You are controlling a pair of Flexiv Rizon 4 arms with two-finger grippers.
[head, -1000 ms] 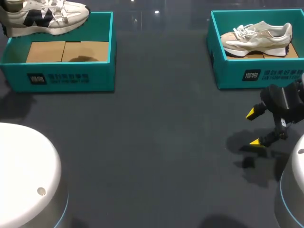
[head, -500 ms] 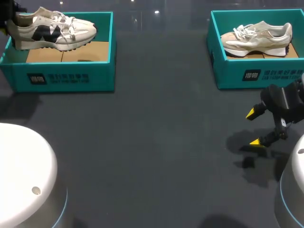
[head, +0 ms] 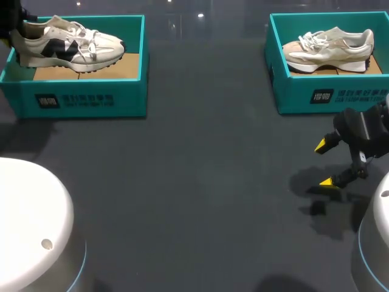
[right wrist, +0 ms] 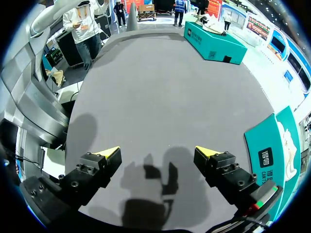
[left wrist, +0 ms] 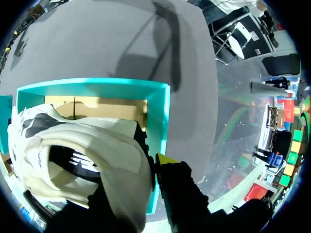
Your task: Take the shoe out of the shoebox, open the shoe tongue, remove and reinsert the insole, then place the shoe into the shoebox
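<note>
Lowered since a moment ago, the black-marked shoe (head: pixel 70 44) now hangs above the left shoebox (head: pixel 91 100). Its heel is pinched by the left gripper (left wrist: pixel 146 170), likely for setting down. The right gripper (head: pixel 325 163) is held wide open and empty. Two shoes and two boxes are counted: a beige shoe (head: pixel 328 47) lies in the right shoebox (head: pixel 331 97).

Dim overhead lighting on dark bench (head: pixel 200 182); pinpoint ceiling glare along far edge. Soft shadow pools beneath right gripper (head: pixel 323 164). Wrist views brighter, edges strongly bowed; shoe (left wrist: pixel 82 160) close to lens, slightly soft.
</note>
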